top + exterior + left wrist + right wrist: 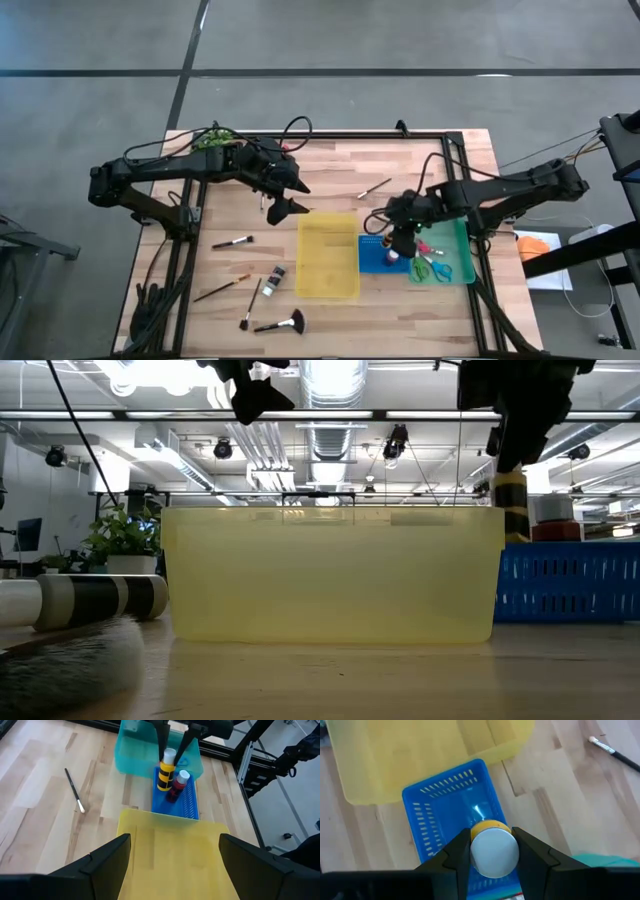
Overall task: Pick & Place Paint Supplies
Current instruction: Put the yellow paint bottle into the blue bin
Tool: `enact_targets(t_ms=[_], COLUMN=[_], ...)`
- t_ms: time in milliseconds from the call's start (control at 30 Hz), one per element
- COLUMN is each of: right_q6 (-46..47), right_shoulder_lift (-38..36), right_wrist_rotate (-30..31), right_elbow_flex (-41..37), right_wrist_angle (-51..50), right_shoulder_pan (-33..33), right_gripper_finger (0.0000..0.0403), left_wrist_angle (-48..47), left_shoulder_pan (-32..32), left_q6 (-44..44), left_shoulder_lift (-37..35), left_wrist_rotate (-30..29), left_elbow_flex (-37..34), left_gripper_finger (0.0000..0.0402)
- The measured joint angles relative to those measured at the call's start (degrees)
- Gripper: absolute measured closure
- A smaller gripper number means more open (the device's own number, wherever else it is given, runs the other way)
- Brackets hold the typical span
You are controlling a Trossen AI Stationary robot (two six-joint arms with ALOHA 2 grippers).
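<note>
I hold the yellow paint bottle [166,770] in my right gripper [492,851], its two fingers closed around the white cap, directly above the blue tray [451,790]. A red paint bottle [176,785] already stands in this tray. I judge that I am placing: next I must lower straight and release without knocking the red one. My left gripper [172,857] hangs wide open and empty over the yellow tray [328,255]. Several brushes [232,242] lie on the table [420,310] still. How high the bottle's base is above the tray floor, I cannot see.
</note>
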Motion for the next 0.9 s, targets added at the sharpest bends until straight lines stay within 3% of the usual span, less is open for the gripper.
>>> enact_targets(t_ms=[433,900], right_q6=[5.51,5.75], right_shoulder_lift=[0.02,0.02], right_wrist_rotate=[2.97,3.49], right_elbow_flex=[-3.10,-7.98], right_wrist_angle=[0.87,5.35], right_shoulder_pan=[4.37,4.58], right_gripper_finger=[0.0289,0.0289], left_wrist_angle=[0.09,0.08], left_shoulder_pan=[0.07,0.09], left_q6=[0.00,-0.02], left_shoulder_lift=[0.00,0.00], left_wrist_rotate=[0.00,0.00], left_elbow_flex=[0.00,0.00], left_gripper_finger=[0.0087,0.0087])
